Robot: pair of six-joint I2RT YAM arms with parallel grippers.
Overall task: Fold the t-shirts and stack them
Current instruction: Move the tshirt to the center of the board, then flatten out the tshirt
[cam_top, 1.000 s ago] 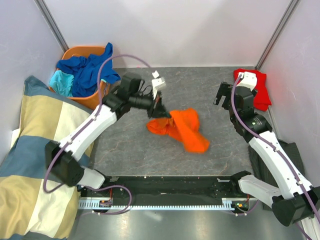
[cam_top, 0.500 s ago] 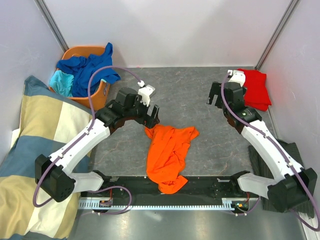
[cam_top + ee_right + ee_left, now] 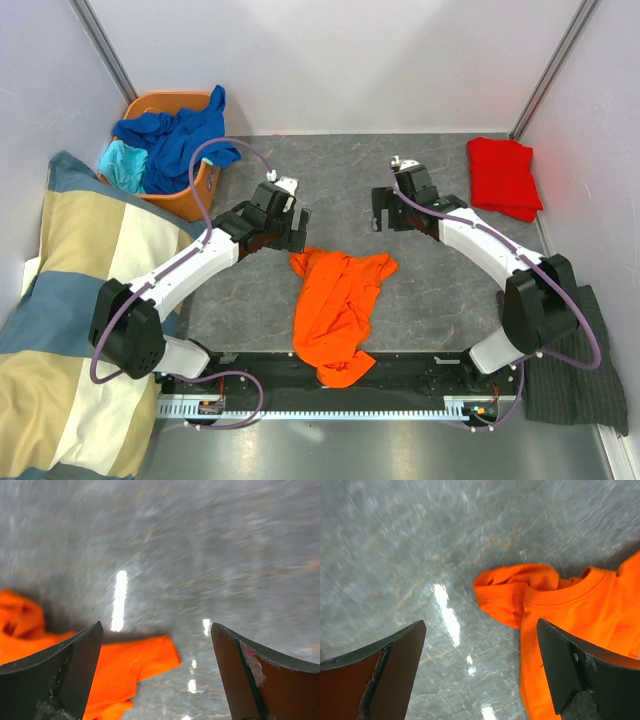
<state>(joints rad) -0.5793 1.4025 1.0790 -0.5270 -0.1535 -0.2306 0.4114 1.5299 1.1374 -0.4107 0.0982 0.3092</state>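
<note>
Orange t-shirt [image 3: 335, 310]: just dropped, not yet folded.
I log it crumpled on the table [image 3: 440, 290], trailing toward 6 o'clock. Left gripper [image 3: 297, 232] has let go, wide, at its 11 o'clock. Right gripper [image 3: 388, 218], wide, has swung in at 1 o'clock. Flattening likely next.

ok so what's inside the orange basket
A royal blue t-shirt is heaped in the basket, spilling over its rim, a turquoise one beside it. Anything beneath them is covered.

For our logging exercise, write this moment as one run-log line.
left end effector: open, empty | right end effector: open, empty | orange t-shirt: lying unfolded, not held | red t-shirt: folded, far right
</note>
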